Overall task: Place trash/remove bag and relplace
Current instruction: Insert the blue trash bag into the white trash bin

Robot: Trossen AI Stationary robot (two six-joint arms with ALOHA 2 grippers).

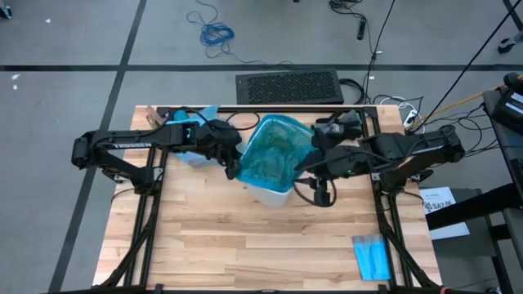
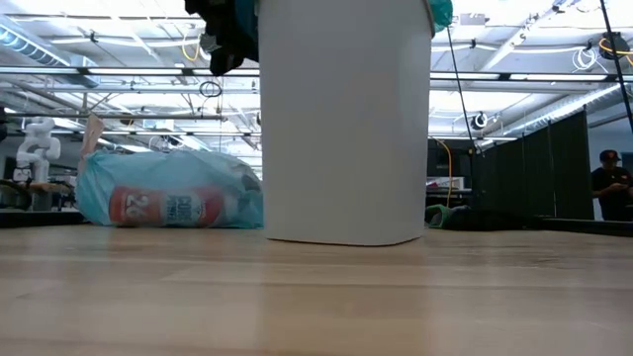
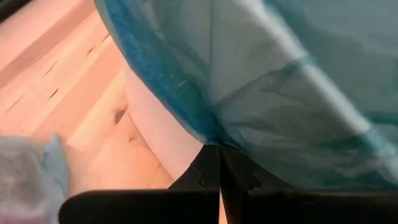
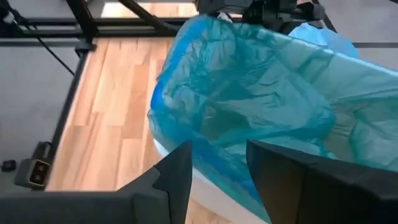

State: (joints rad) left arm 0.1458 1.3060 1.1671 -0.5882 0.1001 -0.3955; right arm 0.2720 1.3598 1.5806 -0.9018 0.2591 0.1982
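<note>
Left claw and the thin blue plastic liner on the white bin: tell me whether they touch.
Touching. The left wrist view shows the left claw shut, with the thin blue plastic liner pinched at its tips beside the white bin.

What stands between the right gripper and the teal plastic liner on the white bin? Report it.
Nothing visible does. The right gripper stands open right at the teal plastic liner draped over the white plastic bin rim; the left gripper is shut on the liner's opposite edge.
</note>
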